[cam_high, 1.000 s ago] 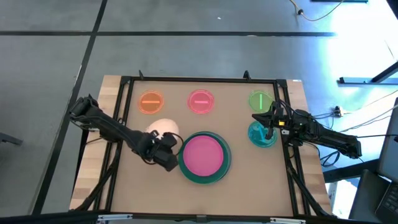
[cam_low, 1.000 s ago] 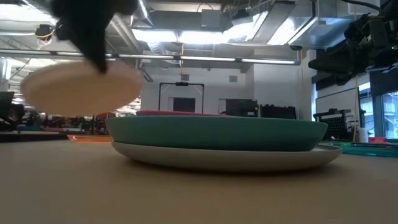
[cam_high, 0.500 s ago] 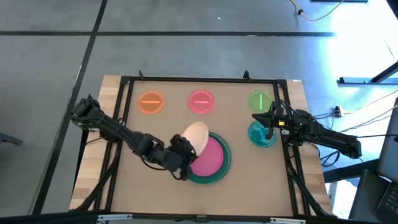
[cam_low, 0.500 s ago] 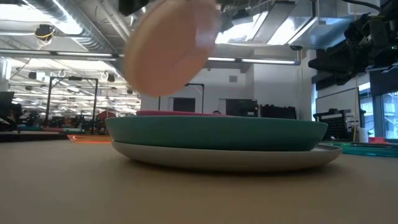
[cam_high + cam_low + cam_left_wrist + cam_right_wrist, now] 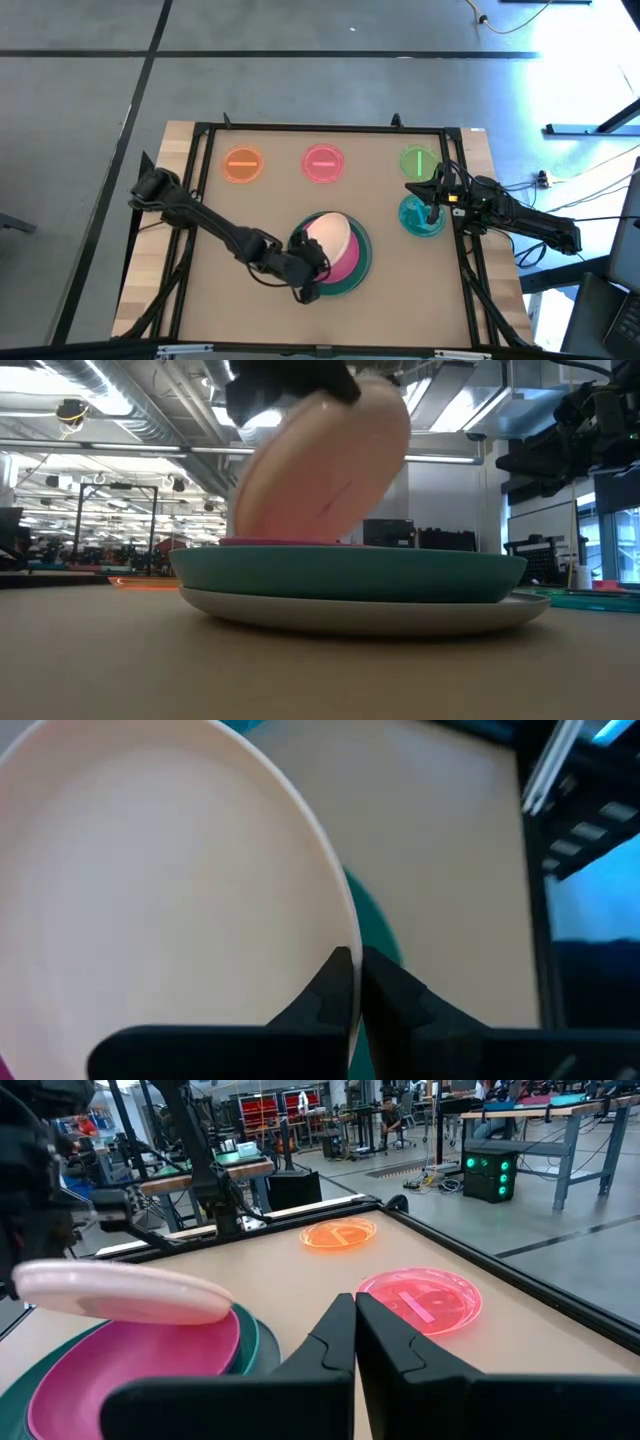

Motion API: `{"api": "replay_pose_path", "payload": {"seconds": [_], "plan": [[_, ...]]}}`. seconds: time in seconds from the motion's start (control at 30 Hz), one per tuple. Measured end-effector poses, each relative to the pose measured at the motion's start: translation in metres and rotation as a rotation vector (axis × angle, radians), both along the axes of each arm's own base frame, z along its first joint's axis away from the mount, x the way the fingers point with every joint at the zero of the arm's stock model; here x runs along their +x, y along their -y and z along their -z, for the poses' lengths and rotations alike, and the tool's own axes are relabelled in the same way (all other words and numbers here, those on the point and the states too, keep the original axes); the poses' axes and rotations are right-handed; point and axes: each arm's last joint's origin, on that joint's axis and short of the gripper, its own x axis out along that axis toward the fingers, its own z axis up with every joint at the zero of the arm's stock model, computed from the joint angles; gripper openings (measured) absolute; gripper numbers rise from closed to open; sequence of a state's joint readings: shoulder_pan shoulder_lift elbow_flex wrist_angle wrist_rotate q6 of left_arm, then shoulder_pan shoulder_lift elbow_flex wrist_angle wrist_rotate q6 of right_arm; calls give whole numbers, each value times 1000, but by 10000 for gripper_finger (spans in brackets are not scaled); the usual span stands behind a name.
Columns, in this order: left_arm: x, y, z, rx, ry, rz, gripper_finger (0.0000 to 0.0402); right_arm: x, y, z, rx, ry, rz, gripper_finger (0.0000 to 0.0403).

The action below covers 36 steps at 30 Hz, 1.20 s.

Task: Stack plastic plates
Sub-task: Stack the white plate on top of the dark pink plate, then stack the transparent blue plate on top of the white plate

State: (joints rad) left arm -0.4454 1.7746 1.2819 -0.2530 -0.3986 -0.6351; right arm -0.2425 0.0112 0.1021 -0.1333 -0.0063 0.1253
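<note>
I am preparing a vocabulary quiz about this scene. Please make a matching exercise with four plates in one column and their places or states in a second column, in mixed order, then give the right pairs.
Things:
1. cream plate
2. magenta plate
3. orange plate
4. small teal plate

Places or states:
A. lies in the large teal plate
B. far row, toward the left arm's side
C. under the right gripper
D. tilted, held by the left gripper

Pairs: 1-D, 2-A, 3-B, 4-C
</note>
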Motion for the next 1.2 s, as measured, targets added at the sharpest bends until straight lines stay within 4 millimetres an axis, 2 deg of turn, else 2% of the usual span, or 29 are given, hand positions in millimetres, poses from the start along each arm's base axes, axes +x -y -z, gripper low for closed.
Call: {"api": "replay_pose_path", "payload": {"seconds": [0.27,0.5,0.73,0.87,1.03,1.2], "plan": [[2,-1,8,27,-31,8,19,0,0,0,0,0,0,3],[1,-2,10,16,-54,14,61,0,0,0,0,0,0,3],[1,-4,11,-53,-64,-53,105,0,0,0,0,0,0,3],[-2,3,11,-14,-39,-72,109,0,0,0,0,-1,0,3],[-5,22,16,168,41,-92,110,0,-1,-3,43,43,-28,3],[-7,25,26,171,79,-50,110,1,-3,-5,43,65,-117,3]]}}
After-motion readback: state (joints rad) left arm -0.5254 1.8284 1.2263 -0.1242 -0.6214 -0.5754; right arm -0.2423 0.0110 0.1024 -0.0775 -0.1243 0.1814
